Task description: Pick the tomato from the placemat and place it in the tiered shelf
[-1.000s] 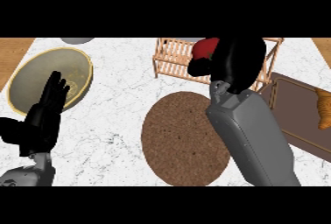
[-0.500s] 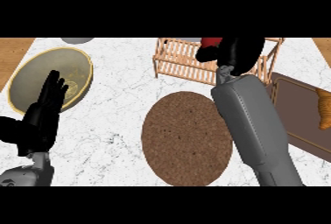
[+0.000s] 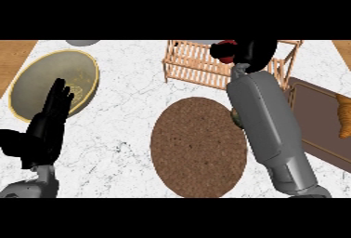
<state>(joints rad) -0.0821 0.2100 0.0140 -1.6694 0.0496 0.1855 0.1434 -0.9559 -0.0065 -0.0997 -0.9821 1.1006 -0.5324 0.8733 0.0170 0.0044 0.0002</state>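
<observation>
The right hand (image 3: pixel 255 52) is black and glossy. It comes off a smooth grey forearm (image 3: pixel 270 125) that runs up from the lower edge. Its fingers are curled round the tomato (image 3: pixel 224 47), which shows as a rounded red patch at the hand's left side, with the rest hidden inside the grasp. Hand and tomato are over the top of the tiered shelf (image 3: pixel 195 67), a pale wooden rack of thin parallel slats and square posts. The shelf spreads out to the left of the hand and just beneath it. Whether the tomato touches the slats cannot be told.

Below the right hand and left of its forearm lies the placemat (image 3: pixel 197 148). It is a round brown mat with a coarse, speckled, woven look, lying flat on the counter (image 3: pixel 126 139) of white marble with fine grey veins. A small olive shape shows at the mat's right edge against the forearm, too hidden to name.

To the right of the forearm sits a dark brown rectangular tray (image 3: pixel 312 116) with rounded corners. An orange-brown ridged item (image 3: pixel 345 116) lies on it, cut off by the view's edge.

The left hand (image 3: pixel 47 125) rests at the lower left, released, with its fingers straight and pointing up. Its fingertips overlap the middle of a round olive-grey plate (image 3: pixel 41 76) with a thin golden edge. A grey rounded object (image 3: pixel 83 42) peeks in at the top, above the plate.
</observation>
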